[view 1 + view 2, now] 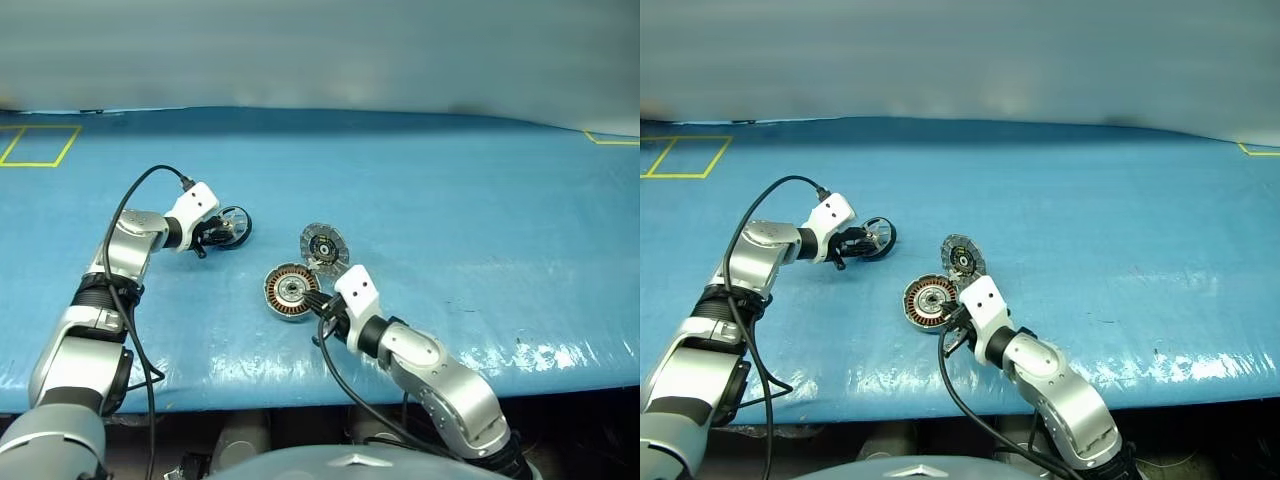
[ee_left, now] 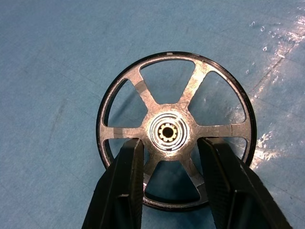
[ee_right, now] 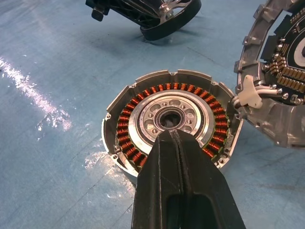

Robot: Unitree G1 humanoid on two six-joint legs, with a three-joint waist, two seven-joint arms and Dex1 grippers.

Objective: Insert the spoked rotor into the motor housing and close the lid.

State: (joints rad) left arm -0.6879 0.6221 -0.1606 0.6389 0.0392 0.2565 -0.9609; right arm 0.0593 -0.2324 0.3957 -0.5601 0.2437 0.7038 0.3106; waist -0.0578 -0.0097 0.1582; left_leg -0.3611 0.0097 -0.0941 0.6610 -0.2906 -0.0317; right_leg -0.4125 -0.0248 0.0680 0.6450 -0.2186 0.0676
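A wide blue table covering (image 1: 450, 200) fills the scene, with yellow taped outlines (image 1: 38, 146) at its far corners. Near the front middle lies the motor housing (image 1: 291, 292), a shallow round cup with a copper-brown ring of windings facing up. Its lid (image 1: 324, 246) stands open, tilted up from the housing's far right edge, its inner face with a dark centre showing. The right gripper (image 3: 174, 143) has its two black fingers pressed together with nothing between them, their tips resting over the housing's centre. Well to the left, the left gripper (image 2: 170, 150) grips the spoked rotor (image 2: 174, 129), a finger (image 2: 126, 176) on each side of the pale hub. The rotor sits at the table surface, apart from the housing.
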